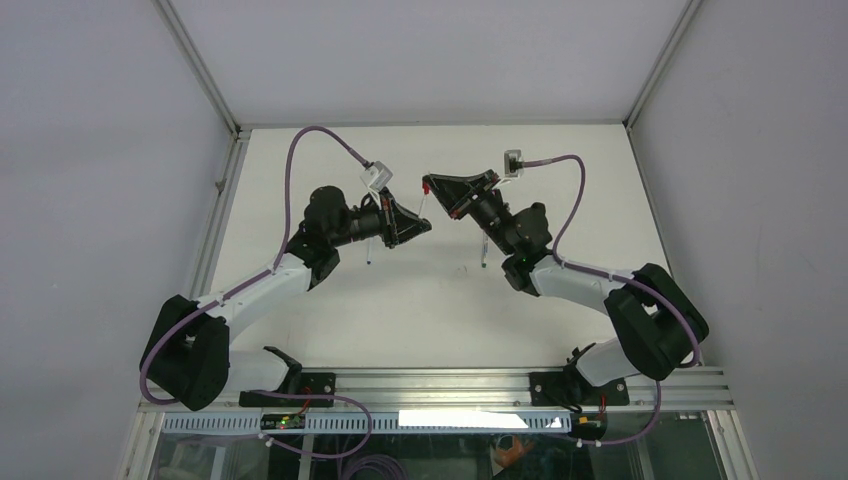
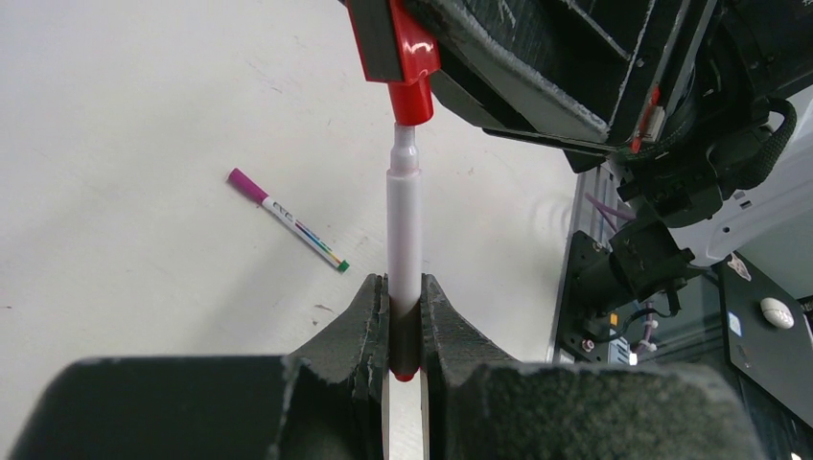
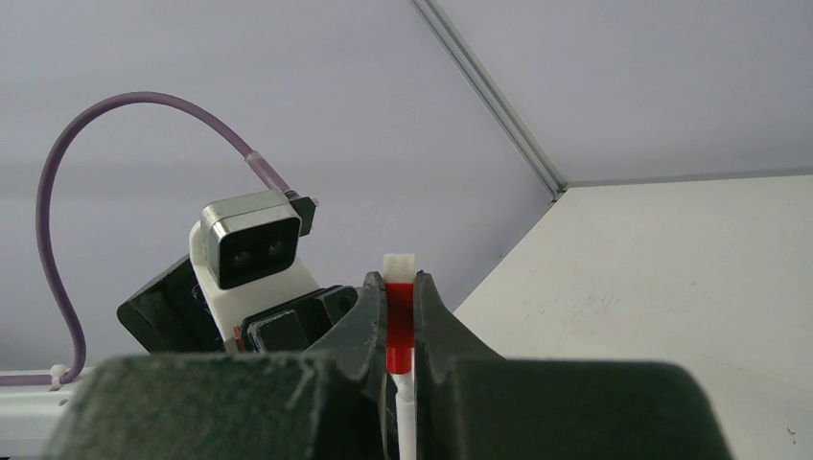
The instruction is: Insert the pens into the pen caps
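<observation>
- Two grippers meet above the middle of the white table (image 1: 560, 200), tips pointing at each other, both raised off the surface
- Left gripper (image 2: 404, 287) is narrow, its two fingers pinched on the lower part of a white pen (image 2: 404, 230); a red end of the pen shows between the pads, close to the wrist camera
- Right gripper (image 3: 399, 287) is also narrow, clamped on the red cap (image 3: 399, 331), which sits squeezed between its fingertips
- From the left wrist, the pen runs straight out from the left fingers, and its slimmer far end reaches the mouth of the red cap, touching it; most of the barrel is bare, so the cap is not pushed fully on
- From above, the pen is a thin pale line bridging the short gap between the two grippers, slightly tilted, with the cap at its far end
- A second pen (image 1: 368, 255) lies on the table just near of the left wrist, and a third pen (image 1: 483, 255) lies just near of the right wrist, well apart from each other
- One loose pen (image 2: 288, 220) seen from the left wrist lies flat on the table with a magenta end and a small green end; which of the two table pens it is, I cannot tell
- Left wrist camera (image 3: 249, 240) faces the right gripper from behind the left fingers
</observation>
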Controlling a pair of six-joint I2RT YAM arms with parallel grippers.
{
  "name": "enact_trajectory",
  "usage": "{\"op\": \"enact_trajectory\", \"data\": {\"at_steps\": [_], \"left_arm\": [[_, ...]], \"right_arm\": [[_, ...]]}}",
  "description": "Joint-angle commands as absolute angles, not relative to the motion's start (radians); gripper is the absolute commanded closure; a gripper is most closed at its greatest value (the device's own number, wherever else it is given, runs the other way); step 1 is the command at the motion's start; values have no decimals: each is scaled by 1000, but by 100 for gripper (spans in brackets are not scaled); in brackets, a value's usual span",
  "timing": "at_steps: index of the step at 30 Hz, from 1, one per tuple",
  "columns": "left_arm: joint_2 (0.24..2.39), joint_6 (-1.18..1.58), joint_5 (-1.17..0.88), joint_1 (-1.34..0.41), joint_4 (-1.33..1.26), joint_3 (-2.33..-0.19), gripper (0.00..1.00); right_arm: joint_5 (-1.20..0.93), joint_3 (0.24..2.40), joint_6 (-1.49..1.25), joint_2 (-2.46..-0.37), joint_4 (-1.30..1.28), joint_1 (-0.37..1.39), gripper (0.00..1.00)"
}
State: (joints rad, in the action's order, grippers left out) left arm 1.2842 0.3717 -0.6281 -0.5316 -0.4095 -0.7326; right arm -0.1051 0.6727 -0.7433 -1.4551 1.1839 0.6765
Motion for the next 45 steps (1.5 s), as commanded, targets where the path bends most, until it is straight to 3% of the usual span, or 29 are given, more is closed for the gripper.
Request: {"op": "enact_trajectory", "data": {"at_steps": [1,30,45], "left_arm": [[1255,336,-608,-543,-437,-763,100],[1221,328,-601,-543,-420,-761,100],[1249,348,-513,-543,-496,-766,100]], "right_arm": [[-101,665,-745,-1395,1207,692,100],[-50,620,-667,-1408,1208,718,100],[-39,589,-763,-1415,1237,749,100]]}}
